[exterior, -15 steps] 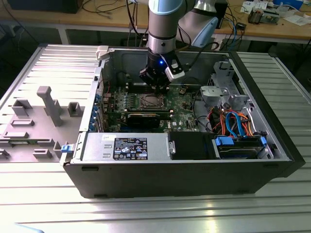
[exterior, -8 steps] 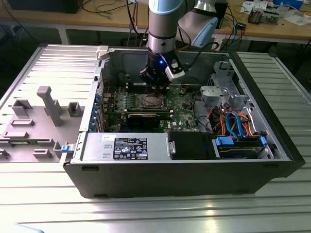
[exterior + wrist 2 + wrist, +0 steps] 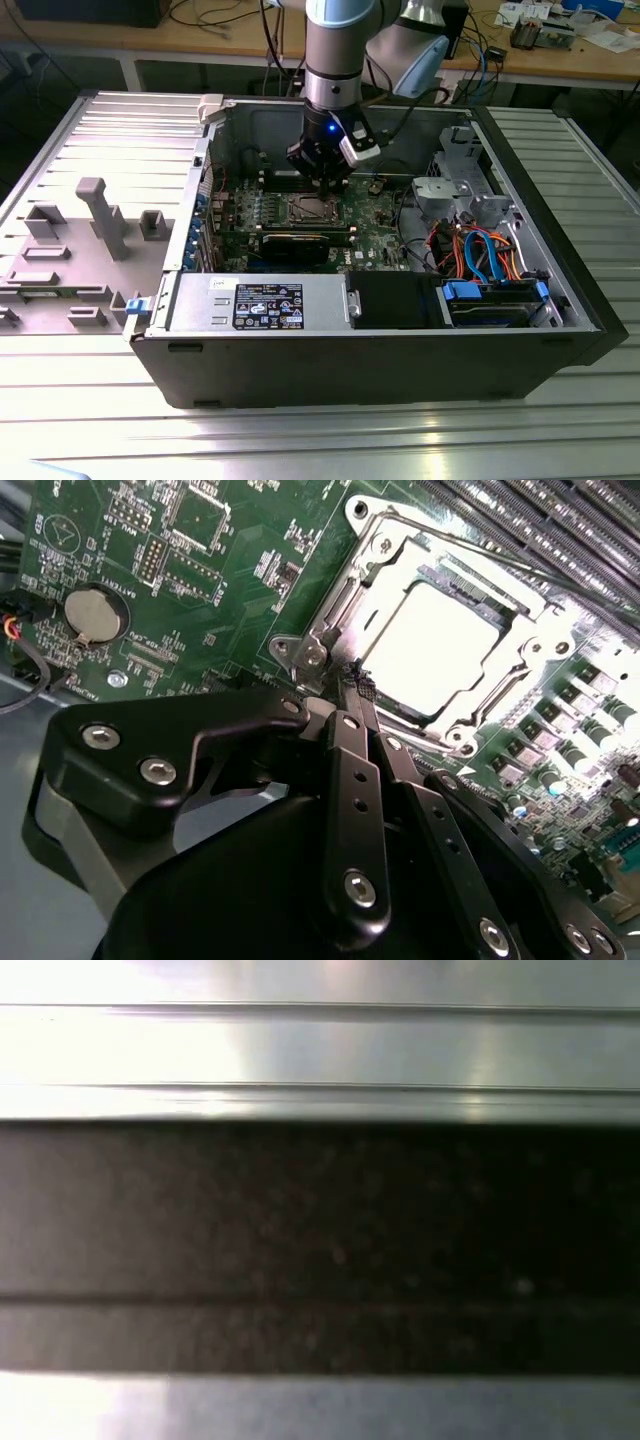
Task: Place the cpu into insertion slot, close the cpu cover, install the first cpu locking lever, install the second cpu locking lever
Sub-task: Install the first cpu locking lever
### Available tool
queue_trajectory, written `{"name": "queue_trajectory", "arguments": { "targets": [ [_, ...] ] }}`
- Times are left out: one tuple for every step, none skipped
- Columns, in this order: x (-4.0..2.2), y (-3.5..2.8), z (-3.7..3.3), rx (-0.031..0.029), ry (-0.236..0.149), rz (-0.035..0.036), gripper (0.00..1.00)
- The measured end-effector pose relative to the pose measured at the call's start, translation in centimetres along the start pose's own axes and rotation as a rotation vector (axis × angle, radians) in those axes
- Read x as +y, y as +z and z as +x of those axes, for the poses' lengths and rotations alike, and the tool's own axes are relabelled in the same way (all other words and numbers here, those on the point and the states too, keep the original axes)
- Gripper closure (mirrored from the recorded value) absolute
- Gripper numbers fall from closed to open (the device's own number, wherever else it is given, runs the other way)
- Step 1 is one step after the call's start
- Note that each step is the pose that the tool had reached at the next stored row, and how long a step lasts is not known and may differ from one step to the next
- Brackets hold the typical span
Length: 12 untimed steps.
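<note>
The cpu (image 3: pixel 440 645) lies flat in the insertion slot (image 3: pixel 311 208), its silver top glaring bright in the second wrist view. Around it the cpu cover (image 3: pixel 478 712) is down, its shiny frame lying around the chip's edges. My gripper (image 3: pixel 322 183) hangs inside the open computer case, just above the socket. In the second wrist view the gripper (image 3: pixel 355 680) is shut, its black fingers pressed together, with the tips at the socket's near corner beside a screw boss (image 3: pixel 312 655). No thin lever sits between the tips.
Long black memory slots (image 3: pixel 540 520) run along the socket's far side. A coin battery (image 3: pixel 90 615) sits on the green board. A black labelled box (image 3: pixel 268 303) and a drive cage with blue and orange cables (image 3: pixel 480 250) line the case. A grey moulded tray (image 3: pixel 90 230) lies at the exterior view's left.
</note>
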<state>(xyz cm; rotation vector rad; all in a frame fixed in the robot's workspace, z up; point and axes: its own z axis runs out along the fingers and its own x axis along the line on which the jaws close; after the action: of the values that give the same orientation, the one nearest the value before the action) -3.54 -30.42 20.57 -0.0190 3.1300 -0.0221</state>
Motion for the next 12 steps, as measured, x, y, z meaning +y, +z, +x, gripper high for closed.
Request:
{"name": "queue_trajectory", "arguments": {
  "targets": [
    [0.01,0.02,0.0,0.0001,0.0,0.0046,0.89],
    [0.03,0.07,0.0,-0.0001,0.0,0.0081,0.89],
    [0.05,0.09,0.0,0.0003,0.0,0.0127,0.89],
    [0.07,0.12,0.0,0.0004,0.0,0.0156,0.89],
    [0.08,0.12,0.0,0.0004,0.0,0.0165,0.89],
    [0.08,0.12,0.0,0.0004,0.0,0.0166,0.89],
    [0.08,0.12,0.0,0.0003,0.0,0.0167,0.89],
    [0.08,0.12,0.0,0.0003,0.0,0.0166,0.89],
    [0.09,0.1,0.0,0.0003,0.0,0.0167,0.89],
    [0.09,0.04,-0.01,0.0,0.0,0.0164,0.89],
    [0.09,-0.07,0.0,0.0001,0.0,0.0165,0.89],
    [0.08,-0.19,0.0,0.0003,0.0,0.0167,0.89]
  ]
}}
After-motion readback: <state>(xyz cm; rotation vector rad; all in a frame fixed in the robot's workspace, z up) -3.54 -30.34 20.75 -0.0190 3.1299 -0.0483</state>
